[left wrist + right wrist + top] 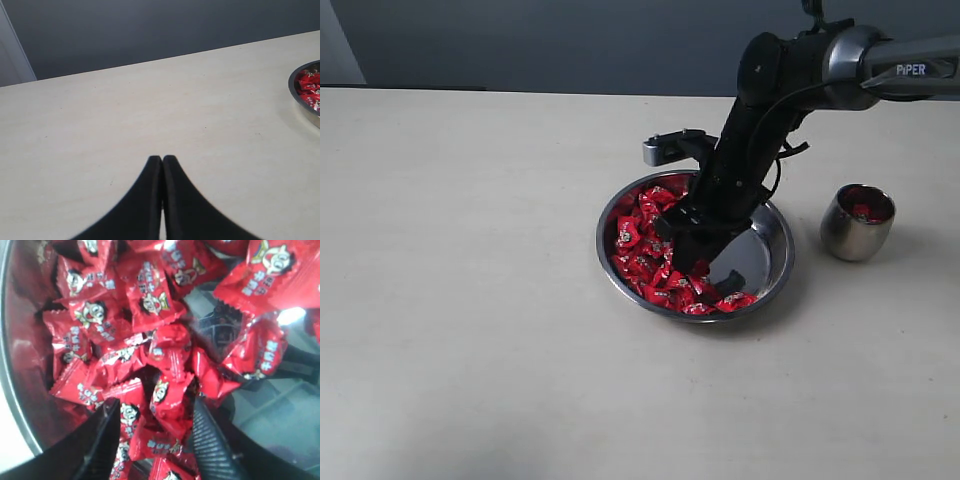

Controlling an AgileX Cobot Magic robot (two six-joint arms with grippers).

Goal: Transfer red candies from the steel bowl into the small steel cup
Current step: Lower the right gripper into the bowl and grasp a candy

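Note:
The steel bowl (760, 258) sits mid-table with a heap of red candies (640, 248) filling its left half. My right gripper (690, 262) is plunged into that heap. In the right wrist view its jaws (155, 410) stand open, ribbed fingers (207, 440) on either side of several candies (167, 390), beside the bowl wall (20, 365). The small steel cup (855, 225) stands upright to the right of the bowl, with a few red candies (865, 209) inside. My left gripper (162, 159) is shut and empty above bare table, the bowl's rim (301, 100) off to one side.
The pale table top (470, 300) stretches wide to the left and in front of the bowl. A dark wall runs along the table's far edge (520, 92). The right arm (760, 110) slants down over the bowl's back rim.

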